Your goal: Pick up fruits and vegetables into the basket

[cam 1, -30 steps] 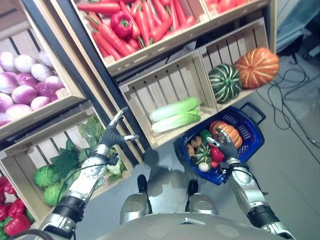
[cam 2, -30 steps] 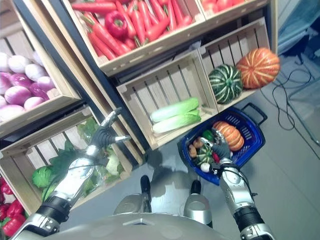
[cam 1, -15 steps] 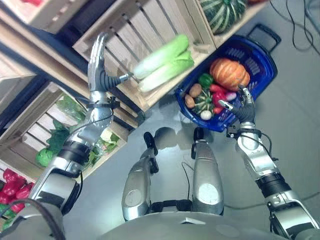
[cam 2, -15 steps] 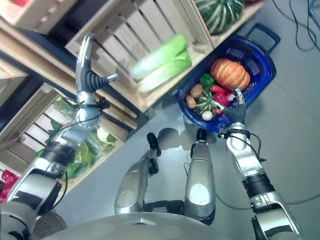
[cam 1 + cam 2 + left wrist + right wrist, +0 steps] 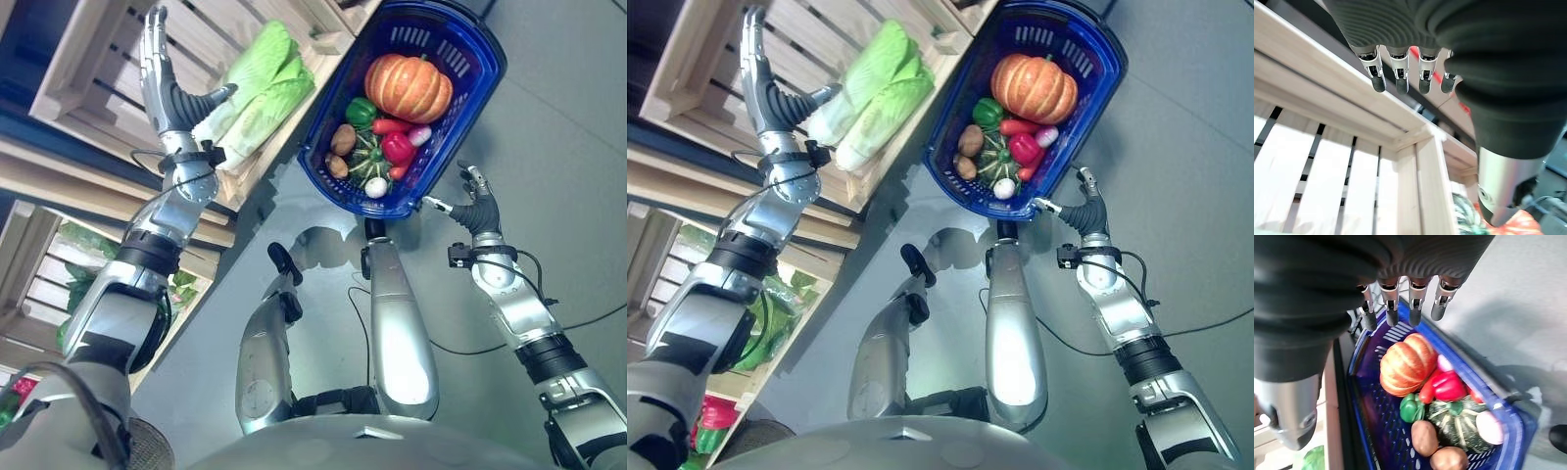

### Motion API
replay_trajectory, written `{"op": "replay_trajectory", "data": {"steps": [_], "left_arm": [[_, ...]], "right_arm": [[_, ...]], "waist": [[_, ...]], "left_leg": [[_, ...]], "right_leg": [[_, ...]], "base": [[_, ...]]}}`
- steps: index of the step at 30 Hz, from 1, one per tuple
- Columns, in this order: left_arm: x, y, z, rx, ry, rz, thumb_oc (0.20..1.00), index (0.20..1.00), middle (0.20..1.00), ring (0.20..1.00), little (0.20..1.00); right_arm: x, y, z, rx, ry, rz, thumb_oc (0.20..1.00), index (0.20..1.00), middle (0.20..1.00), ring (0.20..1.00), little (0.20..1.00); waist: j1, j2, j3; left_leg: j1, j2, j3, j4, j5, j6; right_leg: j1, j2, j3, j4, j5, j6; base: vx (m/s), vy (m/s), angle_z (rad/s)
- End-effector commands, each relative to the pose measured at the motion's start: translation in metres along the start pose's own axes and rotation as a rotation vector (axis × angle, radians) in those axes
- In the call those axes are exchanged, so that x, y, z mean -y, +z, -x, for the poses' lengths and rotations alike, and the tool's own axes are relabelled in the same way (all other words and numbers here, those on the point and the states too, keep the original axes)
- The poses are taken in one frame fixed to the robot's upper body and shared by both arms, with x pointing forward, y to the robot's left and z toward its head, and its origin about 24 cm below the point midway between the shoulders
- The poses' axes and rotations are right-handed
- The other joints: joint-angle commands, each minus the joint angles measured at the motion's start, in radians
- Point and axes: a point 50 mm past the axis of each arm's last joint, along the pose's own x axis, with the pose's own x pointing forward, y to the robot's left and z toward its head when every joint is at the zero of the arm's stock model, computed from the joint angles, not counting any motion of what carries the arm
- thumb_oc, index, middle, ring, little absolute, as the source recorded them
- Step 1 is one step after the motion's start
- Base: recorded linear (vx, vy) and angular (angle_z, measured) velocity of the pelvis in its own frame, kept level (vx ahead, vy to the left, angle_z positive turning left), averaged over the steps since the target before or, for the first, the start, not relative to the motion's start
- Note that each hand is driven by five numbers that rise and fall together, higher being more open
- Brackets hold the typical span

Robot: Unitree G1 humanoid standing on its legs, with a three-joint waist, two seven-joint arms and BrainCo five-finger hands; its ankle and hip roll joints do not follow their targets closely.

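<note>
Both hands are empty, fingers straight and apart. Left hand (image 5: 171, 93) is raised inside a wooden crate (image 5: 93, 59), just beside two cabbages (image 5: 257, 83) lying at the crate's front edge. Right hand (image 5: 477, 209) hovers over the floor beside the blue basket (image 5: 480, 73), which holds a pumpkin (image 5: 407, 86), red pepper (image 5: 397, 147), green pepper (image 5: 361, 111), potatoes (image 5: 342, 140) and a striped squash (image 5: 1462, 418).

The blue basket (image 5: 333, 181) is almost full: an orange pumpkin (image 5: 408, 86) fills its 12 o'clock end, and small vegetables crowd the 6 o'clock end. The right robot hand (image 5: 477, 204) has open floor (image 5: 558, 147) around it. Cabbages (image 5: 257, 88) take up only part of the wooden crate (image 5: 98, 69) by the left robot hand (image 5: 162, 88).
</note>
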Motion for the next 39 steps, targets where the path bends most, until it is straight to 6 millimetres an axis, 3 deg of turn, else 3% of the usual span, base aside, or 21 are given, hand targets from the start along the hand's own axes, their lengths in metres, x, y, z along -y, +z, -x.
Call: {"op": "replay_trajectory", "data": {"steps": [1,8,22,30,39], "left_arm": [[-0.021,-0.011,-0.02,-0.094,0.143,-0.012,1.0,1.0,1.0,1.0,1.0],[-0.039,-0.042,-0.032,-0.328,0.159,-0.067,1.0,1.0,1.0,1.0,1.0],[-0.063,-0.092,-0.023,-0.696,0.112,-0.117,1.0,1.0,1.0,1.0,1.0],[-0.068,-0.095,-0.027,-0.673,0.029,-0.139,1.0,1.0,1.0,1.0,1.0],[-0.072,-0.082,-0.043,-0.549,-0.019,-0.26,1.0,1.0,1.0,1.0,1.0]], "right_arm": [[0.0,0.007,0.007,0.053,0.026,-0.019,1.0,1.0,1.0,1.0,1.0],[0.005,-0.003,0.016,0.019,0.019,-0.063,1.0,1.0,1.0,1.0,1.0],[0.013,-0.005,0.013,-0.015,-0.027,-0.041,1.0,1.0,1.0,1.0,1.0],[0.014,-0.005,0.012,-0.04,-0.034,-0.089,1.0,1.0,1.0,1.0,1.0],[0.016,-0.003,0.01,-0.036,-0.023,-0.107,1.0,1.0,1.0,1.0,1.0]], "waist": [[-0.047,-0.026,-0.027],[-0.082,-0.043,-0.027],[-0.096,-0.06,-0.027],[-0.098,-0.066,-0.027],[-0.106,-0.062,-0.027]], "left_leg": [[-0.076,-0.001,-0.002,0.194,-0.179,0.014],[-0.151,0.007,0.01,0.23,-0.184,0.01],[-0.265,0.024,0.024,0.304,-0.201,0.013],[-0.319,0.035,0.027,0.345,-0.216,0.021],[-0.358,0.04,0.035,0.365,-0.228,0.024]], "right_leg": [[-0.001,0.034,-0.03,-0.02,-0.041,0.024],[-0.067,0.049,-0.001,-0.023,-0.028,0.023],[-0.156,0.052,0.019,-0.028,-0.005,0.028],[-0.2,0.053,0.03,-0.028,0.01,0.032],[-0.244,0.05,0.051,-0.032,0.029,0.039]], "base": [[0.08,0.069,-0.2],[0.04,0.019,-0.12],[0.01,0.016,-0.01],[0.01,0.033,-0.03],[0.02,0.049,-0.05]]}}
